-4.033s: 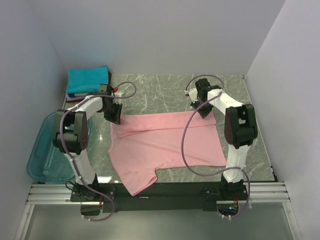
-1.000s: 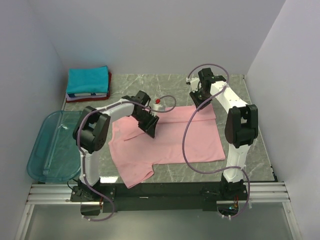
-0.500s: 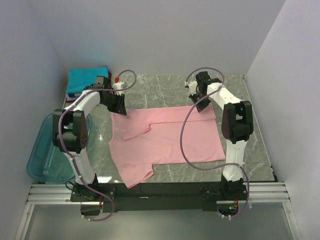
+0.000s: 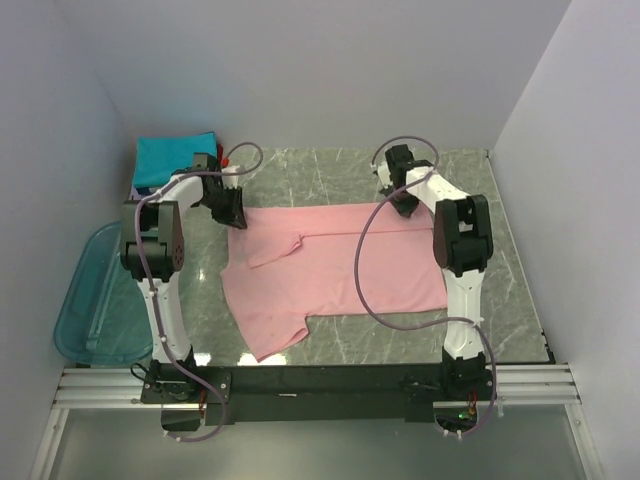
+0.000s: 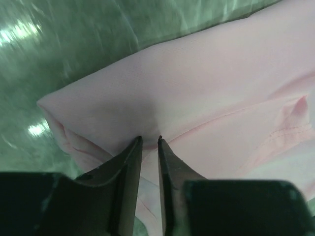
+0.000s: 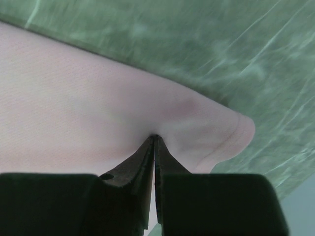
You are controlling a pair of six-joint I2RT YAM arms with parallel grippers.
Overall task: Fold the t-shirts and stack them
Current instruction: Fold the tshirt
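View: top
Pink shirt point(image 4: 340, 270): spread flat across the middle of the green marbled counter point(image 4: 330, 170), far edge doubled over, one sleeve trailing toward the near left.
Left claw point(image 4: 233, 215): down on the far-left corner of the pink shirt, touching the cloth.
Right claw point(image 4: 400, 200): down on the far-right corner, touching the cloth.
Teal shirt point(image 4: 172, 158): folded, on top of a small pile with red and white edges, in the far-left corner of the counter.
Bin point(image 4: 85, 300): translucent blue, on the counter's left side.

View: left wrist
Left claw point(image 5: 147, 140): fingers drawn close, only a thin slit between, pressed on the pink cloth.
Pink shirt point(image 5: 211, 88): corner layered, a seam running off to the right.
Counter point(image 5: 74, 44): bare green beyond the corner, blurred.

View: right wrist
Right claw point(image 6: 154, 136): fingertips all but meeting, nipping the cloth just inside the hem.
Pink shirt point(image 6: 74, 98): rounded corner lying against the counter point(image 6: 206, 44).
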